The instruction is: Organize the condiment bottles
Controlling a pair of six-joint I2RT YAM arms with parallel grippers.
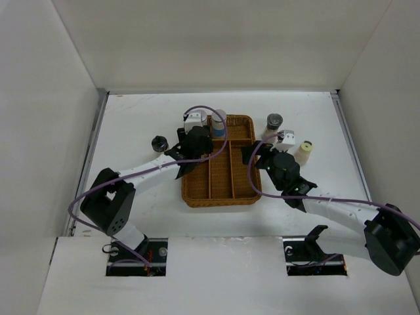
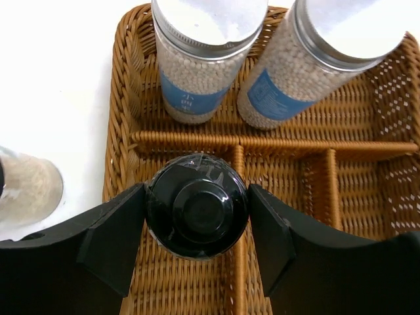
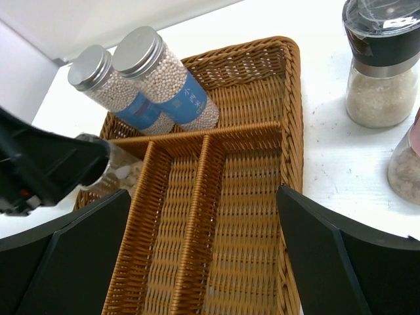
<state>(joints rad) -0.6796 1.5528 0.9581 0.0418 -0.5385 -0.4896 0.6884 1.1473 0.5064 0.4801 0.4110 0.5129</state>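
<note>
My left gripper (image 2: 197, 213) is shut on a black-capped bottle (image 2: 197, 197), held upright over the left long compartment of the wicker tray (image 2: 121, 118). Two taller silver-capped bottles with blue bands (image 2: 197, 72) (image 2: 308, 72) stand in the tray's back compartment. My right gripper (image 3: 200, 220) hangs open and empty over the tray's right compartment (image 3: 249, 216). On the table right of the tray stand a black-capped bottle (image 1: 273, 122), a pink-capped one (image 1: 287, 136) and a yellow-capped one (image 1: 305, 149). Another black-capped bottle (image 1: 158, 143) stands left of the tray.
The tray (image 1: 216, 200) lies mid-table between both arms, its three long compartments running front to back. White walls enclose the table on the left, the right and the back. Purple cables loop off both wrists.
</note>
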